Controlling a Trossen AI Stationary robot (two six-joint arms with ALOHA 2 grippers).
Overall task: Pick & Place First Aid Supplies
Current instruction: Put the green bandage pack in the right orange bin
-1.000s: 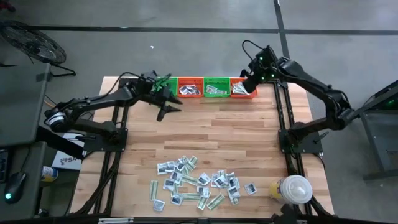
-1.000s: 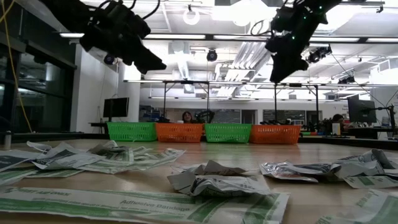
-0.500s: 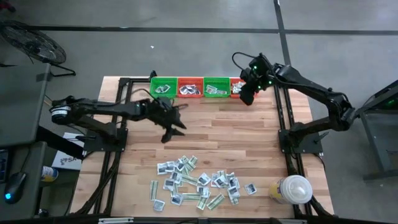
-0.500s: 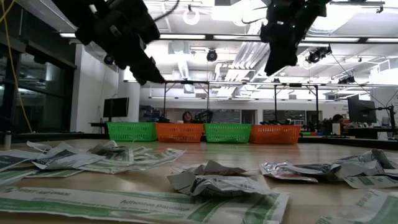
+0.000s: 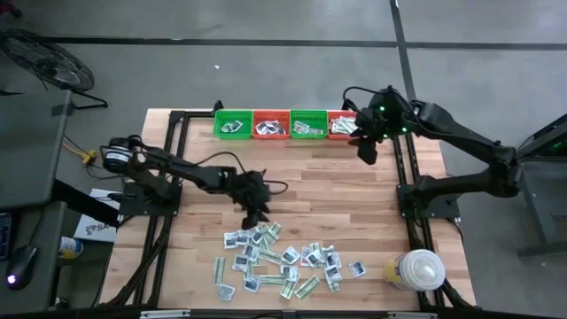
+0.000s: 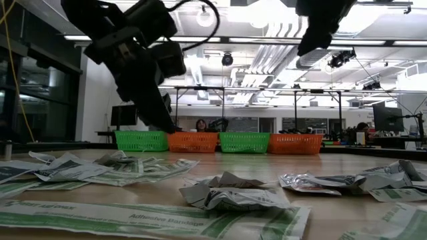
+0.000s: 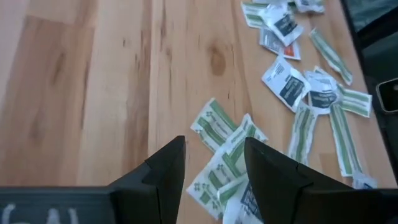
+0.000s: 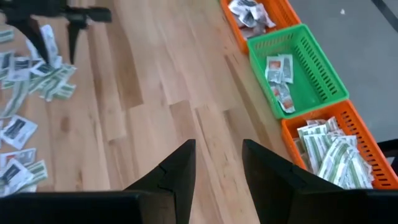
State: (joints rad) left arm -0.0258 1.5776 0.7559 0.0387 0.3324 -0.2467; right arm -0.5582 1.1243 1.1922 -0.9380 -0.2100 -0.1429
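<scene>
Nearest, roughly two dozen first aid packets [image 5: 282, 259] lie scattered on the counter [image 5: 337, 182]. Left gripper [image 5: 251, 216] hovers just above them, fingers released, empty. Right gripper [image 5: 366, 154], fingers apart and empty, hangs near four baskets [image 5: 289, 124]: two green, two orange.

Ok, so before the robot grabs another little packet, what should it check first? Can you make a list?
1. Left gripper open and empty: ok, nothing between its fingers.
2. Left gripper over the pile of packets: ok, it hangs at the pile's far edge.
3. A packet right ahead to grab: ok, green strip packets lie just past the fingers.
4. Right gripper out of the way: ok, it is up near the baskets, empty.
5. Room left in the baskets: ok, each holds only some packets.
6. White lidded container clear of the pile: ok, it stands apart at the near right corner.
</scene>
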